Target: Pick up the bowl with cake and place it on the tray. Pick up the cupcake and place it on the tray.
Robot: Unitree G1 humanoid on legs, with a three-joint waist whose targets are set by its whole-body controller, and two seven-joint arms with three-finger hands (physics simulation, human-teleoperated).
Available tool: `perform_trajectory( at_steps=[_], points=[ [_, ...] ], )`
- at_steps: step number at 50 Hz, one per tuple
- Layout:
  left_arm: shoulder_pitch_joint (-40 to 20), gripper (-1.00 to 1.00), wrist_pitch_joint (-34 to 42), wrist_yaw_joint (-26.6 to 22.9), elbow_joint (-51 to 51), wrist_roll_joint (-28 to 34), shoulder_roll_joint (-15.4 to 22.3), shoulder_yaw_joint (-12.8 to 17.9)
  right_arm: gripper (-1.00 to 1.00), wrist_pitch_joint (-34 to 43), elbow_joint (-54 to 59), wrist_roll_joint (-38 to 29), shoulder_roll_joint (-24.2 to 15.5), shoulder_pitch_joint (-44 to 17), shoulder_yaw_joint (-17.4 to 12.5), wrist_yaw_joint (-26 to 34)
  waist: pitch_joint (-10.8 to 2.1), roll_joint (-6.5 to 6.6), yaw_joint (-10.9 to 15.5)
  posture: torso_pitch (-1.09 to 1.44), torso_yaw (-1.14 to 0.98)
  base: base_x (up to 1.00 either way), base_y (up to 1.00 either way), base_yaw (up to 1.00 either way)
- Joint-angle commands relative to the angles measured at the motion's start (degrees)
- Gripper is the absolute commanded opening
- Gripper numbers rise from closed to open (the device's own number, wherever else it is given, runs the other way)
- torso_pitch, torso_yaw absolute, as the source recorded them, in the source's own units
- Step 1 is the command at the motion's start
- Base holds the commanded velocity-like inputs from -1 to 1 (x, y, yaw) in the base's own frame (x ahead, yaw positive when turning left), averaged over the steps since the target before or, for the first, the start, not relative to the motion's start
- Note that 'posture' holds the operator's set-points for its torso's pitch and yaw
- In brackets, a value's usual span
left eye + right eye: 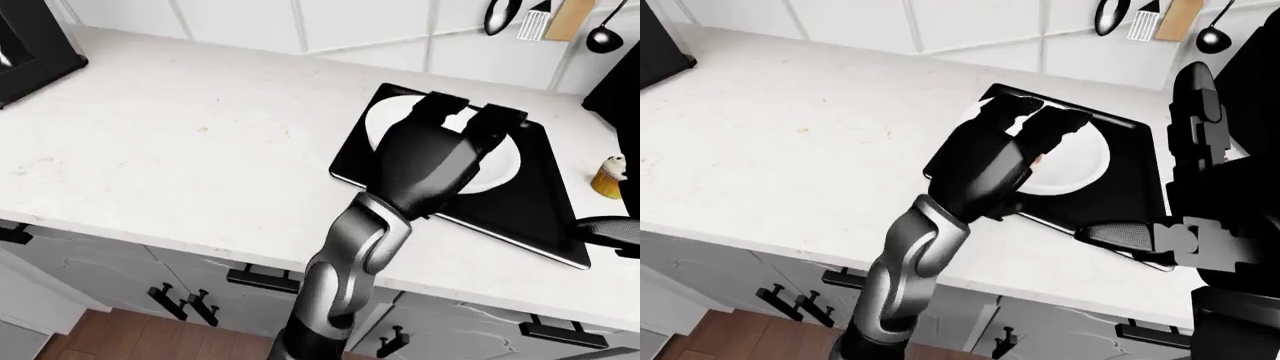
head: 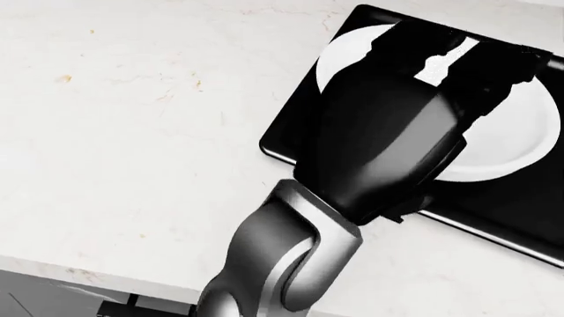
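Note:
The white bowl (image 2: 520,132) rests on the black tray (image 2: 520,211) at the right of the marble counter. My left hand (image 2: 449,56) hovers over the bowl, fingers stretched out and open, and it hides part of the bowl's inside, but a bit of the cake shows beside it. The cupcake (image 1: 607,177), yellow-wrapped with a white top, stands on the counter just past the tray's right edge. My right hand (image 1: 1170,187) is open at the right side of the right-eye view, one finger upright and another lying over the tray's near right corner.
Utensils (image 1: 545,19) hang on the tiled wall at the top right. A black appliance (image 1: 30,45) stands at the counter's top left. Another dark object (image 1: 620,82) is at the right edge. Drawer handles (image 1: 180,300) line the cabinets below the counter edge.

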Motion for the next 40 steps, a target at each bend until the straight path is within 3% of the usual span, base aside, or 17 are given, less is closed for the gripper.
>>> perform_trajectory(
  at_steps=[1,10,16,18,22,28,31,35,40],
  points=[
    [0.0,0.47,-0.2,-1.4,-4.9,-0.7,-0.4,-0.2,1.00,-1.4,-0.6,-0.4,-0.8,-0.6,-1.2,0.1,-0.96,-0.45,0.0,0.00,0.00,0.00,0.00,0.00],
    [2.8,0.51,4.1,-7.3,-16.0,-5.4,1.6,1.2,1.00,-1.7,-0.6,0.1,-1.9,-0.7,-0.9,-0.6,-0.77,-0.09,0.0,0.00,0.00,0.00,0.00,0.00],
    [-0.8,0.55,10.2,-9.9,-20.3,-12.2,5.4,6.3,1.00,-1.7,-0.6,0.6,-2.7,-1.2,-0.5,-1.4,-0.63,0.21,0.1,0.00,0.00,0.00,0.00,0.00],
    [-2.0,0.54,14.4,-10.9,-21.7,-16.0,6.3,8.2,1.00,-1.3,-0.6,0.5,-2.9,-1.8,0.1,-1.6,-0.57,0.32,0.0,0.00,0.00,0.00,0.00,0.00],
    [-7.5,0.55,25.3,-11.5,-23.9,-27.0,12.8,15.6,1.00,1.1,-0.6,0.4,-4.2,-4.8,3.0,-2.8,-0.42,0.71,-0.1,0.00,0.00,0.00,0.00,0.00],
    [-9.6,0.74,33.7,-9.1,-25.3,-37.1,21.2,18.4,1.00,4.7,-0.6,-0.2,-3.8,-8.9,5.0,-4.0,-0.30,1.35,-0.1,0.00,0.00,0.00,0.00,0.00],
    [-10.2,1.00,40.0,-8.9,-25.3,-42.5,23.0,20.6,1.00,7.1,-0.6,-0.8,-3.9,-10.6,5.5,-4.5,-0.22,1.34,0.0,0.00,0.00,0.00,0.00,0.00],
    [-10.9,1.00,54.5,-9.4,-28.3,-48.6,24.8,22.8,1.00,11.3,-0.6,-5.9,-0.2,-11.7,6.4,-1.9,-0.16,1.42,0.1,0.00,0.00,0.00,0.00,0.00],
    [-12.1,1.00,65.6,-8.1,-31.3,-56.3,27.7,24.2,1.00,15.2,-0.6,-7.9,-0.3,-15.0,8.4,-3.2,-0.12,1.60,0.0,0.00,0.00,0.00,0.00,0.00]
  ],
)
